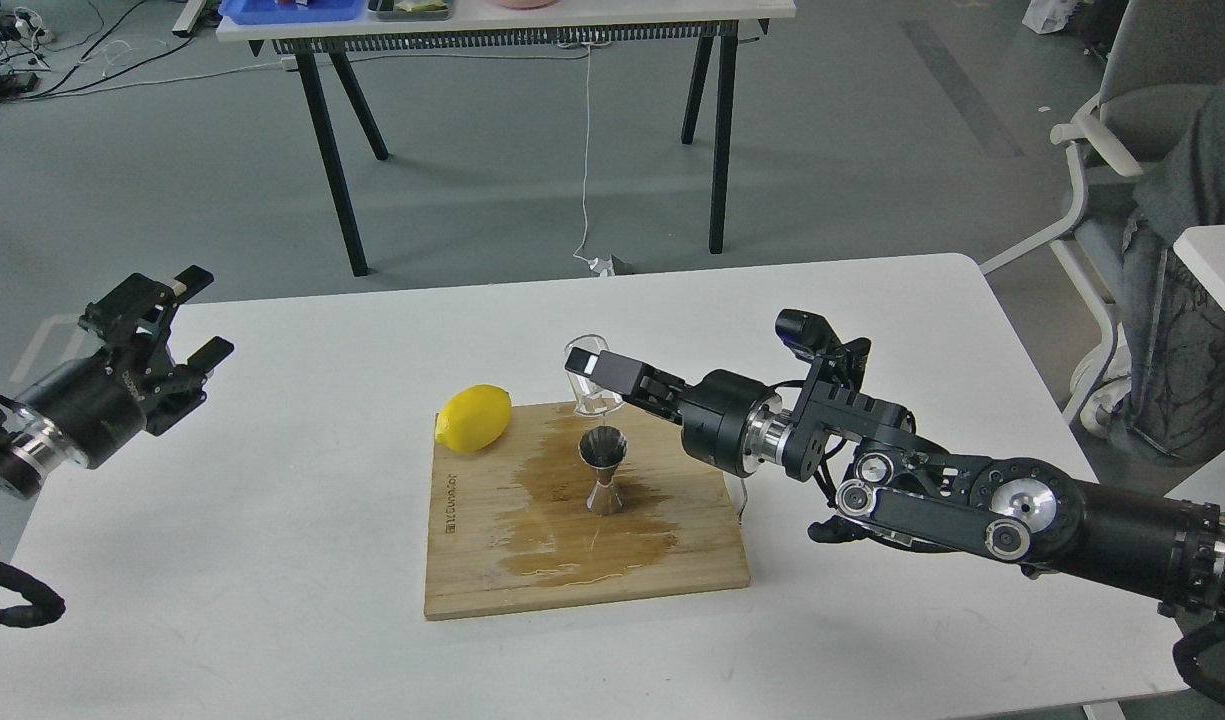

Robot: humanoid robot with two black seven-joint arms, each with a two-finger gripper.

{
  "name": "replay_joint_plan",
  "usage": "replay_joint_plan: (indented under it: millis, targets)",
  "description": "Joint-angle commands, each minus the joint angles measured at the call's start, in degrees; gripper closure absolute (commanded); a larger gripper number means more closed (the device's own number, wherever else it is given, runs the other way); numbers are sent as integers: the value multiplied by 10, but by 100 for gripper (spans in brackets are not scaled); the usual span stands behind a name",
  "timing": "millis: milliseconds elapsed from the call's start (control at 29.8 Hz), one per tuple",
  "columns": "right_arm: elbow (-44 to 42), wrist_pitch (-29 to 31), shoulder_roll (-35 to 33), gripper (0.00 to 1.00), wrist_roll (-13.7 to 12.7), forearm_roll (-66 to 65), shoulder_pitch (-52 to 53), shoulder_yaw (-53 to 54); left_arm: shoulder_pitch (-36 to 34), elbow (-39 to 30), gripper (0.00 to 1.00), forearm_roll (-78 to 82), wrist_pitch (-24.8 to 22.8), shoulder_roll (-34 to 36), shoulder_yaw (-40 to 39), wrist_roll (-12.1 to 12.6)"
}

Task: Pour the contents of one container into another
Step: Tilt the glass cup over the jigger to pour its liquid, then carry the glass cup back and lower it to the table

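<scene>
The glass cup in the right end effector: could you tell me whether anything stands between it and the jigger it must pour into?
Nothing visible does. The glass cup, held by the right end effector, hangs just behind and above the jigger's open mouth; the lemon lies off to the left.

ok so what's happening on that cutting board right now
The right gripper is holding a small clear glass cup just above and behind the steel jigger, which stands upright in the middle of the wooden cutting board. The board around the jigger is wet with a dark spill. A lemon lies at the board's far left corner. The left gripper is open and empty, held off to the left over the white table.
</scene>
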Motion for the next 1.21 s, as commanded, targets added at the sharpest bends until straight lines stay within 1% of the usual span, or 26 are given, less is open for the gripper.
replay_joint_plan:
  millis: [0,268,436,536,603,704,804,1039,1173]
  targets:
    - [0,-1,-1,58,2,-1,2,0,0,0,0,0,0,0,0,0]
    - [0,-1,-7,58,18,-1,9,0,0,0,0,0,0,0,0,0]
    - [-1,-4,-10,58,13,16,1,7,0,0,0,0,0,0,0,0]
    - [3,-10,-10,58,12,65,-14,29,0,0,0,0,0,-2,0,0]
    - [3,-10,-8,58,12,109,-38,67,0,0,0,0,0,-3,0,0]
    - [4,-9,4,58,4,183,-79,131,0,0,0,0,0,-3,0,0]
    - [4,-9,29,58,2,273,-121,206,0,0,0,0,0,-3,0,0]
    - [-1,-10,118,60,1,500,-257,471,-3,-1,0,0,0,-3,0,0]
    - [-2,-18,135,60,0,578,-339,565,-4,-2,0,-1,0,1,-7,0]
